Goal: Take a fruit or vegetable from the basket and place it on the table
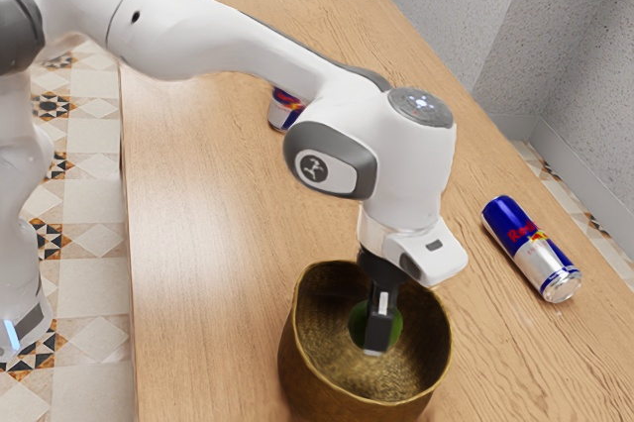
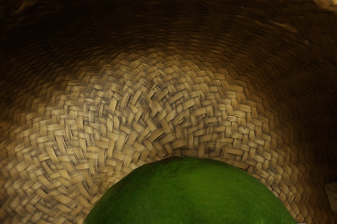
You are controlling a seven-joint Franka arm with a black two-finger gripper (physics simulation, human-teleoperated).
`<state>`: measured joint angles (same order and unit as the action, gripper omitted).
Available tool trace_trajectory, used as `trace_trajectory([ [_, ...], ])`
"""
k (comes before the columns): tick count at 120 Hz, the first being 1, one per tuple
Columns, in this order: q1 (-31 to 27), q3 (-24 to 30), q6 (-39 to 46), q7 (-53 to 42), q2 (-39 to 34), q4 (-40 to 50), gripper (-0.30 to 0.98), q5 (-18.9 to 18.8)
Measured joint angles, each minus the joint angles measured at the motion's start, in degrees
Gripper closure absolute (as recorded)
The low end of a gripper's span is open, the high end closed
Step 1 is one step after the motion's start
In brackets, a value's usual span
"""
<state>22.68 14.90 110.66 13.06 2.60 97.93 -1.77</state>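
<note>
A rounded green fruit or vegetable (image 2: 189,195) was nearest the wrist camera, inside the woven basket (image 1: 307,382). The basket stood on the wooden table (image 1: 198,244), its mouth facing up and its herringbone weave visible around the green piece. The black gripper (image 1: 377,342) pointed down into the basket, in front of the green piece in the exterior view, hiding part of it. Whether the hand was spread, pressed together or pinching the piece, I could not tell.

The white arm (image 1: 178,31) came in from the exterior view's upper left and bent down over the basket. To the exterior view's right of the basket, apart from it, a blue and silver can (image 1: 532,249) with red lettering lay on its side on the table. A second can (image 1: 284,111), partly hidden by the arm, was farther back than the basket. Beyond the basket and the table's far edge stood a speckled grey wall (image 1: 565,46).
</note>
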Motion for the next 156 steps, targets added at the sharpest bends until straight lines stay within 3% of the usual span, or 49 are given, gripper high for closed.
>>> trace_trajectory([
  [20, 1.7, -0.3, -8.1, 0.3, -1.3, -14.2, 0.43, -2.6],
  [39, 9.4, -10.1, -13.4, 0.2, -0.5, -20.5, 0.44, -4.0],
  [47, 6.9, -11.8, -14.7, 0.1, -0.2, -20.8, 0.44, -4.2],
  [68, -8.7, -12.5, -16.6, -0.1, 0.1, -20.8, 0.45, -4.5],
  [79, -13.2, -12.6, -17.0, -0.2, 0.2, -20.6, 0.45, -4.7],
  [89, -13.0, -12.6, -17.2, -0.3, 0.2, -20.5, 0.45, -5.0],
  [119, -5.2, -12.5, -17.5, -0.5, 0.1, -20.0, 0.46, -5.3],
  [142, -7.1, -12.5, -17.6, -0.6, 0.1, -20.0, 0.46, -5.3],
  [149, -8.1, -12.6, -17.6, -0.6, 0.1, -19.3, 0.27, -5.1],
  [156, -8.9, -12.7, -17.6, -0.7, 0.2, -19.0, 0.17, -4.6],
])
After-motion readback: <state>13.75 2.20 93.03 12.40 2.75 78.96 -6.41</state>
